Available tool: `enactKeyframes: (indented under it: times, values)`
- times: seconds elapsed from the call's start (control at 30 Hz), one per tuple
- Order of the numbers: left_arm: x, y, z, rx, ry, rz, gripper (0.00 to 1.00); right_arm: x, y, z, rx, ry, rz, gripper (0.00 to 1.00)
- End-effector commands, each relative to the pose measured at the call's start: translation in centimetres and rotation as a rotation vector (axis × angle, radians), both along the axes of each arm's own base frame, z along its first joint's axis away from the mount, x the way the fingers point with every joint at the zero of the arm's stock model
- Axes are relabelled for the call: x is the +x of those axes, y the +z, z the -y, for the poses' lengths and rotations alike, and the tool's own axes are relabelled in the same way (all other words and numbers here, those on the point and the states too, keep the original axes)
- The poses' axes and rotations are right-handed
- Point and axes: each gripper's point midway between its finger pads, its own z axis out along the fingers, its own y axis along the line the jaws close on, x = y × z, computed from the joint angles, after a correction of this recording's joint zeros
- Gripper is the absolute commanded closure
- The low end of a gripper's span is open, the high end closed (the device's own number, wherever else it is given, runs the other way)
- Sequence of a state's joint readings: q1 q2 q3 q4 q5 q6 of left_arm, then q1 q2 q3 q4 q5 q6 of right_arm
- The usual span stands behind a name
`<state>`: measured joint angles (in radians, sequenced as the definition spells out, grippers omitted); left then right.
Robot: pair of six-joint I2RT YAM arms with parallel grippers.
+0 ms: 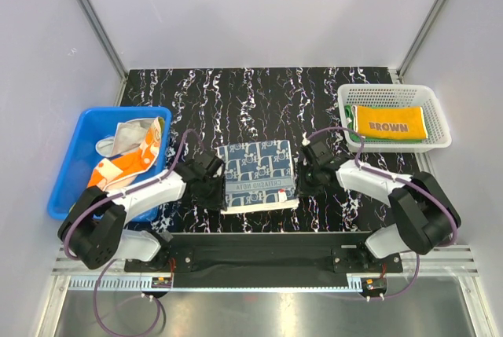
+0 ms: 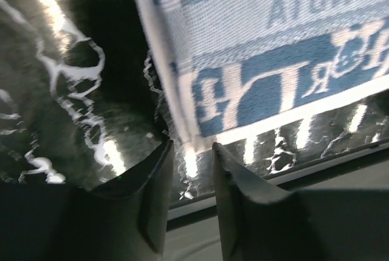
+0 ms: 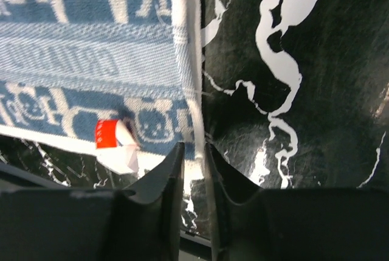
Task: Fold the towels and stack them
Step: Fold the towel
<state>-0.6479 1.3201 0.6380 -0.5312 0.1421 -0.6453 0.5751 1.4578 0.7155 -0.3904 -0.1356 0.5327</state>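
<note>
Empty grippers flank the navy-patterned towel [image 1: 258, 173].
Left gripper [image 2: 191, 146] and right gripper [image 3: 193, 146], jaws parted, sit at its near corners, the folded cloth flat between them; the white basket [image 1: 385, 90] holding the orange towel [image 1: 391, 123] lies right-rear, nearer the right arm.

Open tabletop [image 1: 259, 101] beyond towel [image 1: 258, 173] — bin [image 1: 69, 160] left, basket [image 1: 385, 88] right

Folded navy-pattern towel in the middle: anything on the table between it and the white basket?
No loose object does. Only the right gripper, beside the right edge of the navy towel, sits on that side; the table from there to the white basket shows bare.
</note>
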Motion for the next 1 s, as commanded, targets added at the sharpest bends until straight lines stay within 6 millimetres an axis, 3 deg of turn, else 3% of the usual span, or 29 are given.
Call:
enactKeyframes:
  times: [0.0,0.03,0.07,0.2,0.33,0.4,0.47,0.5,0.53,0.57,0.63,0.7,0.77,0.8,0.87,0.9,0.97]
  values:
    - [1.5,1.6,-1.2,0.107,0.023,0.044,0.60,0.1,2.4,-0.9,0.068,0.007,0.042,0.73]
    - [1.7,2.1,-1.6,0.134,0.022,0.050,0.60,0.0,2.6,-0.9,0.067,0.012,0.042,0.70]
    - [3.0,3.5,-0.8,0.112,0.008,0.090,0.60,0.0,2.7,-0.8,0.062,0.014,0.038,0.70]
    - [6.3,5.8,1.5,0.049,-0.010,0.172,0.59,0.1,2.4,-1.9,0.101,0.039,0.008,0.73]
    - [10.8,5.6,2.8,-0.003,-0.008,0.196,0.59,-0.2,0.9,-2.3,0.125,0.023,-0.011,0.76]
    - [12.6,4.1,2.8,-0.017,-0.020,0.165,0.59,-0.8,0.2,-2.2,0.129,0.022,-0.030,0.75]
    - [14.4,5.1,4.0,-0.079,-0.075,0.176,0.59,-0.9,0.4,-2.0,0.116,0.022,-0.040,0.75]
    - [15.4,5.2,4.0,-0.085,-0.088,0.182,0.59,0.2,2.0,-2.7,0.130,0.048,0.006,0.71]
    - [17.1,7.1,4.6,-0.099,-0.105,0.234,0.58,0.7,3.0,-2.9,0.132,0.070,0.031,0.68]
    - [18.0,7.3,4.2,-0.075,-0.141,0.259,0.57,2.1,5.0,-3.3,0.125,0.125,0.091,0.65]
    - [20.2,9.3,4.1,-0.049,-0.189,0.326,0.54,3.9,7.4,-3.7,0.135,0.187,0.161,0.57]
    - [21.6,8.5,2.7,0.020,-0.236,0.332,0.54,6.3,9.9,-5.3,0.187,0.326,0.220,0.55]
    - [22.3,8.3,2.6,0.012,-0.293,0.341,0.54,7.4,10.4,-5.2,0.191,0.399,0.186,0.53]
    - [22.7,8.0,2.2,0.007,-0.297,0.340,0.55,9.5,10.6,-5.9,0.170,0.474,0.215,0.53]
    - [22.6,6.6,2.6,-0.014,-0.364,0.319,0.55,9.7,10.0,-5.0,0.130,0.549,0.141,0.48]
    - [22.6,6.2,2.7,-0.015,-0.395,0.315,0.55,11.6,10.0,-5.4,0.115,0.614,0.160,0.47]
    - [21.6,4.5,3.1,-0.044,-0.473,0.258,0.54,12.4,9.7,-4.3,0.127,0.645,0.113,0.42]
